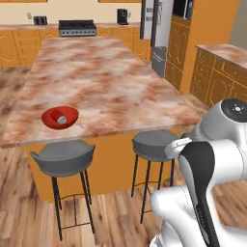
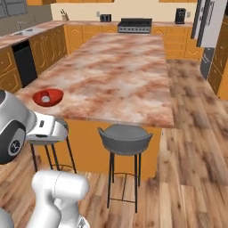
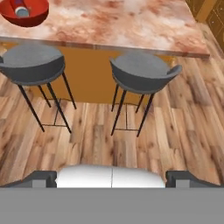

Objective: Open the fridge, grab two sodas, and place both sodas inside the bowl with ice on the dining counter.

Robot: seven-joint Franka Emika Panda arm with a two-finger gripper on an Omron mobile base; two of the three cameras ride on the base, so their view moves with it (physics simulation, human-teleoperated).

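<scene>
The glossy red bowl [image 1: 70,114] sits near the front left corner of the dining counter [image 1: 106,82], with the red soda can [image 1: 59,116] lying inside it. The right base view shows the bowl [image 2: 55,94] and can [image 2: 45,98] from the other side. In the hand view the bowl [image 3: 37,13] holding the can [image 3: 21,9] is at the top left, far ahead of my gripper [image 3: 112,178]. Its fingertips [image 3: 43,178] stand wide apart, open and empty, high above the wooden floor in front of the stools. The grey fridge [image 1: 161,34] stands at the back right, one door apparently swung out. The dark-brown bottle is out of view.
Two grey stools [image 1: 63,155] [image 1: 155,144] stand against the counter's front edge between me and the bowl, also seen as stools [image 3: 33,61] [image 3: 144,72]. Orange cabinets [image 1: 217,77] line the right wall. A stove [image 1: 77,27] is at the back.
</scene>
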